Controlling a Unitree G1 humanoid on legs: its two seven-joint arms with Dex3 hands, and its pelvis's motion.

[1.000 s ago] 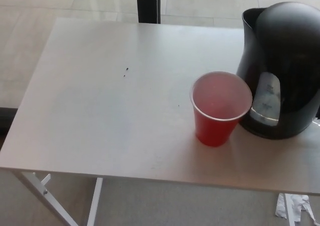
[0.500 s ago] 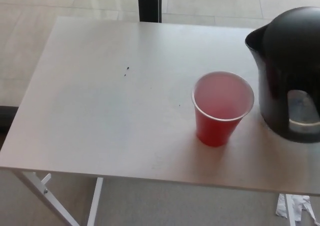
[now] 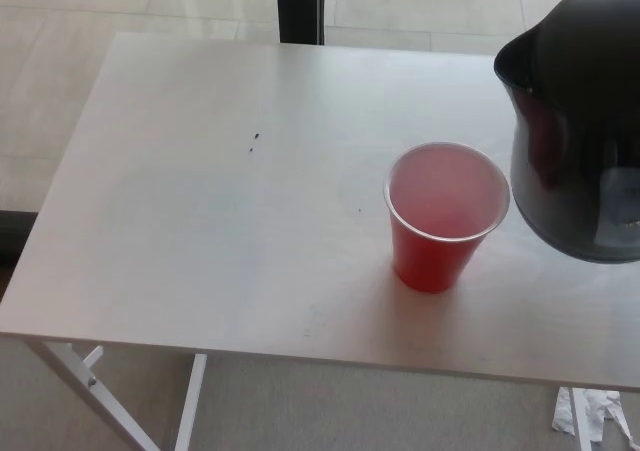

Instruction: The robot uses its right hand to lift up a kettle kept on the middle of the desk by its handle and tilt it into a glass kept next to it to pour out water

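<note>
Black and glossy, the kettle [image 3: 580, 121] fills the right edge of the head view, partly cut off by the frame. Its base looks clear of the worktop [image 3: 200, 221] now, where half a second ago it sat lower, and a second ago it stood lower still and closer to the cup, its water window facing the camera. It has risen and turned a little, and the spout lip now points left toward the cup. I judge that it has been lifted by its handle, which lies out of frame on the right.

Just left of the kettle, and slightly below it in the picture, stands the red cup [image 3: 445, 216], upright and in the same place as before. It is a plastic cup, not a glass. The inside looks pale; whether it holds any water I cannot tell. No water is running from the spout.

Neither hand shows. The right hand presumably grips the handle beyond the frame, but the picture does not show it, and the left hand is absent too.

With the lift apparently done, what remains is bringing the spout over the cup's mouth and tipping. The cup is light and close, so a nudge from the kettle body could topple it.
</note>
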